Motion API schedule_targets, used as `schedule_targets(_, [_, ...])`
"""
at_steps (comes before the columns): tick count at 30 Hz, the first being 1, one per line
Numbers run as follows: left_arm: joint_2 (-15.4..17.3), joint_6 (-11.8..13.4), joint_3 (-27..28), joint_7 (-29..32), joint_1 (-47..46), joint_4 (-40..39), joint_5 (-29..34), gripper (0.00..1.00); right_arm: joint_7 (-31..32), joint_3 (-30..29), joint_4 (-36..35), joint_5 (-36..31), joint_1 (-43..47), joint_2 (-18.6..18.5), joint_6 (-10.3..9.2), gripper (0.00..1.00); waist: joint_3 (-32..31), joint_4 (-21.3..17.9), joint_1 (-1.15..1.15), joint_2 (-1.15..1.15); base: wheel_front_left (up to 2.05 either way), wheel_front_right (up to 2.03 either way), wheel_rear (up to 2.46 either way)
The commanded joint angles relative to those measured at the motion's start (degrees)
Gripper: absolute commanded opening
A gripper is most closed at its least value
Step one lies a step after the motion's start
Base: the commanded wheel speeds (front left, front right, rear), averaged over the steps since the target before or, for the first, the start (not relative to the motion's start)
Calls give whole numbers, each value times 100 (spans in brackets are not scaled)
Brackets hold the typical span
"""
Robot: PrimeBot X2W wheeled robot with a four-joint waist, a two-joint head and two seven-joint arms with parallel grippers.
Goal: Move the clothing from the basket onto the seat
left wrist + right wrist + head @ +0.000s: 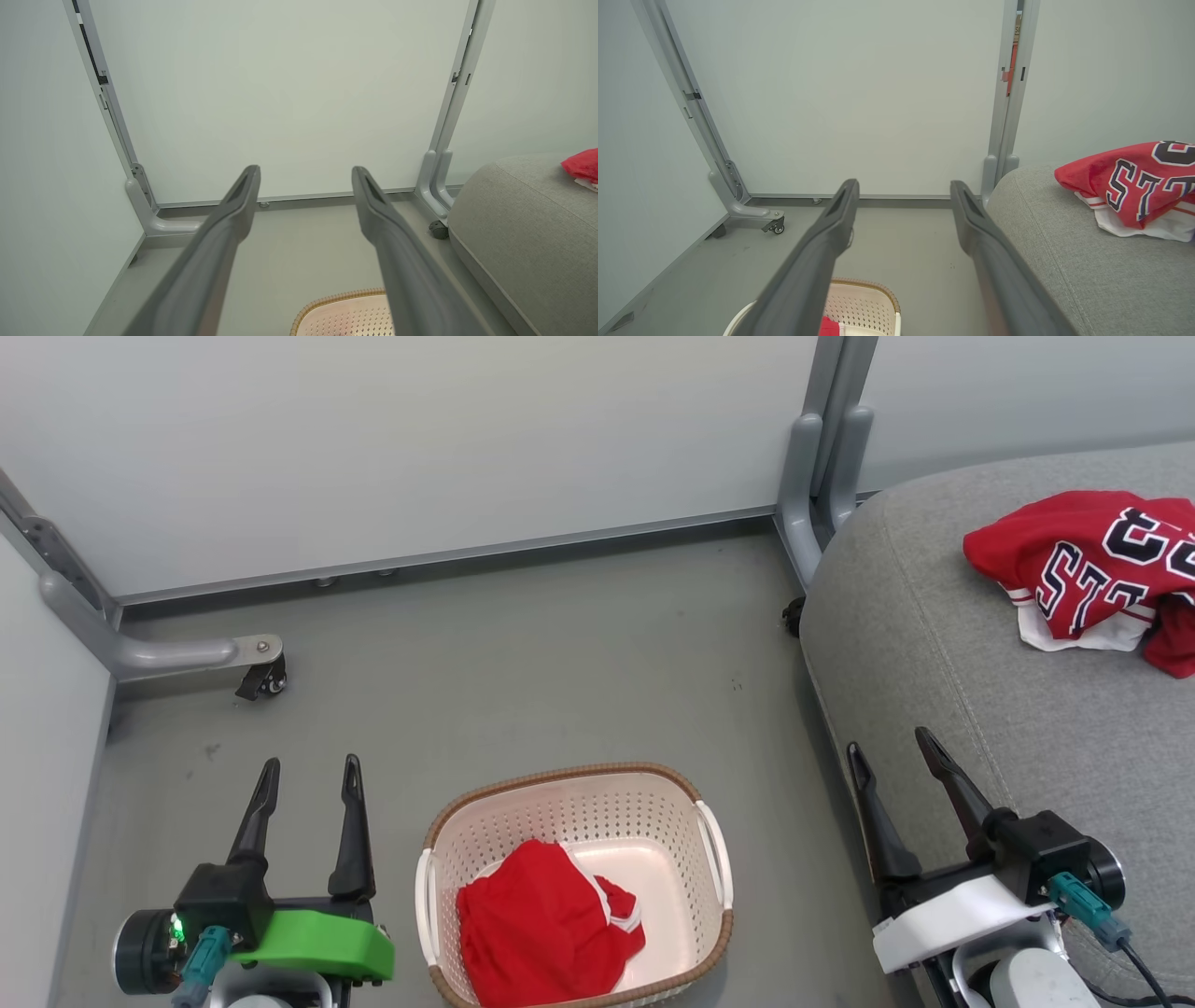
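Shorts lie bunched in the near-left corner of the basket; left claw and right claw gape empty. Pinch the crumpled middle, probably thickest, lifting clear of the rim.

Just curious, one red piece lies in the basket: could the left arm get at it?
Probably yes. The left end effector is open beside the basket, and the red shorts lie uncovered inside, nothing between.
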Motion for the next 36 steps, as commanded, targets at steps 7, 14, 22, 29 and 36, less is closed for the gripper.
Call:
schedule_targets(7, [2, -66, -55, -4, -153, 65, 24, 100, -2, 10, 18, -50, -113, -13, -6, 100, 72, -47, 0, 0, 0, 0, 0])
schedule_targets(14, [106, -277, -331, -4, -732, 364, 203, 100, -1, 136, -126, -93, -444, -13, -6, 100, 452, -283, 0, 0, 0, 0, 0])
schedule_targets(22, [317, -421, -901, -5, -1764, 1173, 363, 100, -1, 321, -341, -222, -1247, -14, -5, 100, 1337, -724, 0, 0, 0, 0, 0])
schedule_targets(29, [537, -441, -1470, -5, -2590, 2102, 429, 100, -2, 453, -544, -207, -1958, -10, -6, 100, 2199, -1108, 0, 0, 0, 0, 0])
schedule_targets(36, [749, -444, -2080, -5, -3273, 2826, 401, 100, -2, 485, -739, -151, -2404, -11, -6, 100, 2972, -1369, 0, 0, 0, 0, 0])
